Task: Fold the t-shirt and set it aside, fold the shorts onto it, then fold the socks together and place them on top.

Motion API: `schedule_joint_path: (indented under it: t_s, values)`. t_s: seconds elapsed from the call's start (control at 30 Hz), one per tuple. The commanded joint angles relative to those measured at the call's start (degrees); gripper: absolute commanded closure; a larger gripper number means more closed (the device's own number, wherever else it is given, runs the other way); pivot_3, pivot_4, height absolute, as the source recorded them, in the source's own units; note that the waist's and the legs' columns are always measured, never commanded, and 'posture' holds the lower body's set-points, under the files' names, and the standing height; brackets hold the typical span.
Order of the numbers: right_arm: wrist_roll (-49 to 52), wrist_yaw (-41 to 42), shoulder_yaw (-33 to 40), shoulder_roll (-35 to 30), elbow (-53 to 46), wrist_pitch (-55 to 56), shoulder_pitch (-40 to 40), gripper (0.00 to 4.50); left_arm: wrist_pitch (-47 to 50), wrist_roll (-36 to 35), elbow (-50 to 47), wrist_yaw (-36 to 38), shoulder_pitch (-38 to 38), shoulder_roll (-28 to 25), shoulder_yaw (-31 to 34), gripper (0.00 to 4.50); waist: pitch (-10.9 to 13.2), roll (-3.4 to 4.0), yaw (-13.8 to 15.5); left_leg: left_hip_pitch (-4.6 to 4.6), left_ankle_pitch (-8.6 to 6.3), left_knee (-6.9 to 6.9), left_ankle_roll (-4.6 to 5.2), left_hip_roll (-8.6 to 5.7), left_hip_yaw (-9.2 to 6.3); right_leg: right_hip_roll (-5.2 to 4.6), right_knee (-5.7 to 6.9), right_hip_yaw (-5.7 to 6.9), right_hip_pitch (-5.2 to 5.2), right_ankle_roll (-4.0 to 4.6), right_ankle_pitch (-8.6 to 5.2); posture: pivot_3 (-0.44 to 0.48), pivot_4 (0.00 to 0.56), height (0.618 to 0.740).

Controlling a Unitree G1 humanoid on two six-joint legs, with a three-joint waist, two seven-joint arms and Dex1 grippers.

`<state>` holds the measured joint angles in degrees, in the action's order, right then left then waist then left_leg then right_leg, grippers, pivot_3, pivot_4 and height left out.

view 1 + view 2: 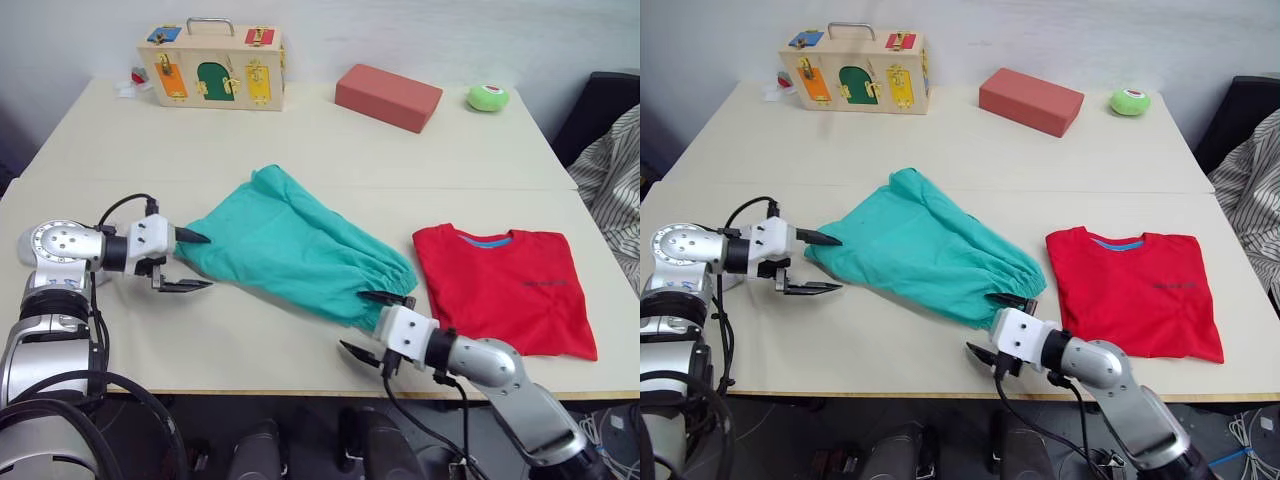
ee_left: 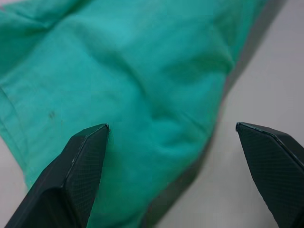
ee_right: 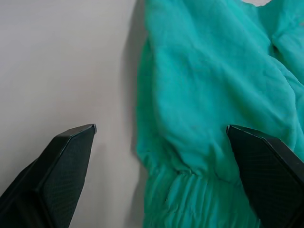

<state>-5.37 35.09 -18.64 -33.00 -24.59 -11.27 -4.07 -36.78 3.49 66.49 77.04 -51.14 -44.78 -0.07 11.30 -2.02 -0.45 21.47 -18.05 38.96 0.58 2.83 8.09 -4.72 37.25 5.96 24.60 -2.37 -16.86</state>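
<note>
Right claw [image 1: 373,325] nearest, released, at waistband corner of shorts [image 1: 290,250]; left claw [image 1: 192,262] released at leg hem. Shorts lay mid-tabletop [image 1: 300,140], t-shirt [image 1: 505,288] folded beside. Best pinch both edges together, lift evenly, avoid bunching cloth.

Head stereo pair looks fwd and down from above the near edge of the pale beige desk [image 1: 300,140]; both eyes share nearly the whole top, w/ a slight sideways offset. Left wrist cam sits v. close, looking along the open left claw [image 2: 172,156] onto one end of the crumpled teal-green cloth shorts [image 2: 133,85]. Right wrist cam looks along the open right claw [image 3: 161,166] at their gathered waist end, also close.
</note>
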Motion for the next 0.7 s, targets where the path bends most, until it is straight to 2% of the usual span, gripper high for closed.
schedule_joint_path:
  t_s: [0.03,0.07,0.13,0.27,0.43,0.47,0.57,0.7]
  values:
    - [-4.4,-2.2,-1.3,0.9,2.7,0.5,-0.7,0.42,-2.1,1.8,2.0,-3.3,-2.2,1.6,-1.4,0.0,-0.1,-0.11,0.3,-0.02,-0.03,0.03,0.02,0.0,0.02,0.0,0.02,0.02,-0.02,0.0,0.0,0.0,0.15,0.74]
    - [-5.0,-2.5,-1.4,1.2,3.4,0.8,-1.1,0.58,-2.5,2.8,2.5,-4.2,-2.4,2.0,-2.2,0.19,-0.1,-0.18,0.3,-0.03,-0.04,0.05,0.03,0.0,0.03,0.01,0.05,0.03,-0.02,0.0,0.0,0.0,0.15,0.74]
    - [-5.7,-2.7,-1.4,1.8,4.7,0.9,-2.0,1.22,-2.9,5.6,3.6,-6.5,-2.9,2.2,-4.3,0.55,-0.2,-0.24,0.4,-0.06,-0.06,0.1,0.06,-0.01,0.05,0.01,0.11,0.05,-0.04,0.0,0.0,0.0,0.15,0.74]
    - [-6.6,-2.0,-1.7,2.4,7.1,1.9,-3.7,2.55,1.1,9.3,6.1,-12.1,-4.2,2.9,-7.1,1.73,-0.5,-0.19,0.4,-0.24,-0.11,0.11,0.16,-0.05,0.11,-0.1,0.18,0.03,-0.14,-0.01,0.01,0.0,0.15,0.74]
    - [-6.3,-0.6,-0.7,1.6,9.1,3.7,-5.2,4.29,5.8,9.4,7.1,-10.4,-3.1,3.0,-8.1,3.26,-0.8,0.11,0.3,-0.3,-0.12,0.11,0.18,-0.04,0.12,-0.13,0.25,0.03,-0.15,-0.01,0.01,0.0,0.15,0.74]
    - [-6.1,-0.2,-0.3,1.3,9.7,4.3,-5.5,4.49,6.5,9.0,7.1,-9.5,-2.7,2.9,-8.0,3.54,-0.9,0.14,0.2,-0.3,-0.12,0.11,0.17,-0.03,0.12,-0.12,0.25,0.03,-0.14,-0.01,0.01,0.0,0.15,0.74]
    - [-4.4,2.3,0.7,0.2,12.5,7.3,-7.4,4.5,8.4,5.6,6.2,-6.3,-0.8,2.3,-5.6,4.43,-1.0,0.2,0.1,-0.35,-0.12,0.11,0.17,-0.02,0.16,-0.08,0.27,0.01,-0.14,-0.01,0.01,0.0,0.15,0.74]
    - [1.5,8.9,1.6,-0.3,16.3,10.7,-11.5,4.5,9.8,-1.3,-0.2,2.9,5.1,0.0,-1.4,4.47,-1.0,0.2,-1.1,-0.34,-0.15,0.1,0.08,0.09,0.22,-0.03,0.27,-0.04,-0.1,0.05,-0.03,0.0,0.15,0.74]
